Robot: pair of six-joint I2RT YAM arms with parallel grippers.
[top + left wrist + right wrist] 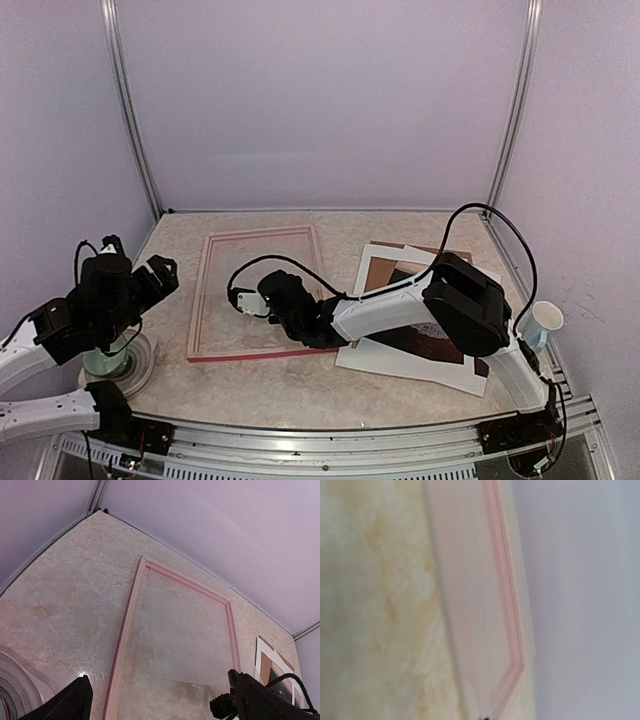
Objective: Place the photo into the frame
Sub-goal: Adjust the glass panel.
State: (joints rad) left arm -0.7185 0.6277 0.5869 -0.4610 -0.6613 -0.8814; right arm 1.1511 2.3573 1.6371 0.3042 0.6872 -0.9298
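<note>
The frame (255, 295) lies flat on the marble table, left of centre, its pink-red moulding around a pale inner field; the left wrist view shows the frame (125, 630) with a clear sheet lying inside it. To its right lies the dark photo (412, 343), largely covered by my right arm, with a white mat sheet (400, 362) and a brown board (385, 270) around it. My right gripper (248, 300) reaches left over the frame's inner field, shut, with nothing seen between its fingers. My left gripper (165, 272) hovers open, left of the frame; its fingers (65, 705) stand wide apart.
A white cup (543, 322) stands at the table's right edge. A clear round spool (125, 365) sits near the left arm's base. Walls close in the table on three sides. A black cable (500, 225) loops above the right arm.
</note>
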